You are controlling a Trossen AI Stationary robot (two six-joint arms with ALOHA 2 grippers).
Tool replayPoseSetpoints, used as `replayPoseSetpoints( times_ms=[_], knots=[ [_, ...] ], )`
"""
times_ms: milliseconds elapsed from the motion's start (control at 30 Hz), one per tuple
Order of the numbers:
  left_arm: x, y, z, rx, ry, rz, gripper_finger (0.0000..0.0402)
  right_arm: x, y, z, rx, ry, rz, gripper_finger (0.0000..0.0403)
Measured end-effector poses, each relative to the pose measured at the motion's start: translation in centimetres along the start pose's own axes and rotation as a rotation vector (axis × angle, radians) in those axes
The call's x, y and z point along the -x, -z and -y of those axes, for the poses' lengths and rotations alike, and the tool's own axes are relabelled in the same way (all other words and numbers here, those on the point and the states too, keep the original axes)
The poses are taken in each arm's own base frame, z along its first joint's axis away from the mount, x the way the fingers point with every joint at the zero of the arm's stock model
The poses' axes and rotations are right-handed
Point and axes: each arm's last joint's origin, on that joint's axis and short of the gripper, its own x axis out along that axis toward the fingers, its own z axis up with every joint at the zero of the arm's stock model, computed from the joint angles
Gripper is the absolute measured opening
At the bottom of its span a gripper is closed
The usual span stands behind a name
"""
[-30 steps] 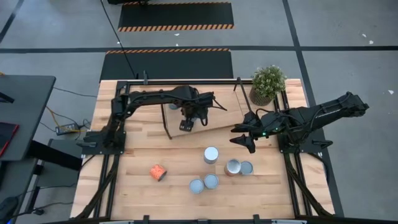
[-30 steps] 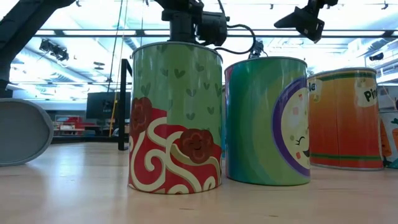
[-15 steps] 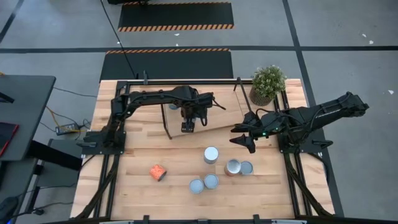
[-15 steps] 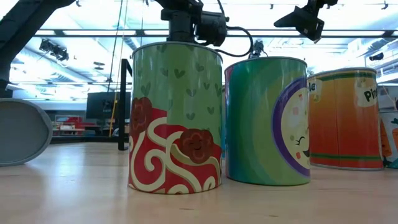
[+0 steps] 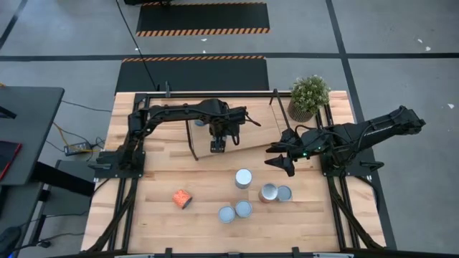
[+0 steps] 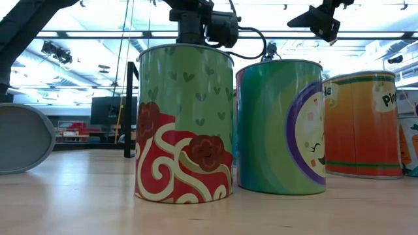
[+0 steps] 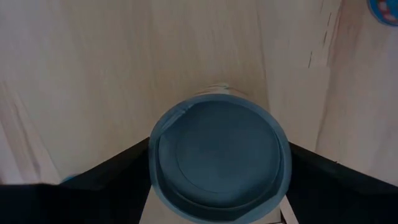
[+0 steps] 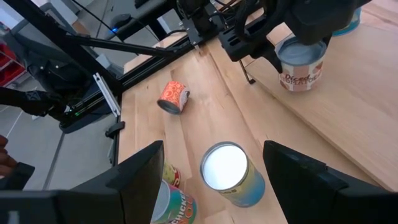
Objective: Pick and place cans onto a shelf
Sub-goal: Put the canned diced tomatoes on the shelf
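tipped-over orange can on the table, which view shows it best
The right wrist view: the tipped-over orange can lies on its side there, label and end visible. The high view shows it small, apart from the upright cans. The low view shows its grey end at the left edge; the left wrist view doesn't show it.

From above we see the left gripper [image 5: 217,145] over the slanted shelf [image 5: 247,135] with a can between its fingers, the right gripper [image 5: 281,162] hovering off the shelf's end, five upright cans [image 5: 244,178] clustered below, and one orange can [image 5: 182,198] on its side.
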Motion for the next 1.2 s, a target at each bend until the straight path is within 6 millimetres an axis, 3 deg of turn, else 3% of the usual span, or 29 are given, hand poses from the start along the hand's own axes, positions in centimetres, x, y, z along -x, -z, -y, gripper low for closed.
replayPoseSetpoints(
  times_ms=[633,833,1200],
  knots=[
    [0.0,0.1,-0.6,0.052,0.005,0.006,0.0318,0.0,0.0,0.0,-0.001,0.0,0.0,0.0281],
    [-0.1,0.4,-1.4,0.094,0.015,0.006,0.039,0.0,0.0,0.0,-0.028,-0.001,-0.001,0.0281],
    [0.0,0.3,-1.5,0.061,-0.029,0.0,0.0369,0.0,0.0,-0.1,-0.028,-0.017,-0.013,0.0281]
  ],
)
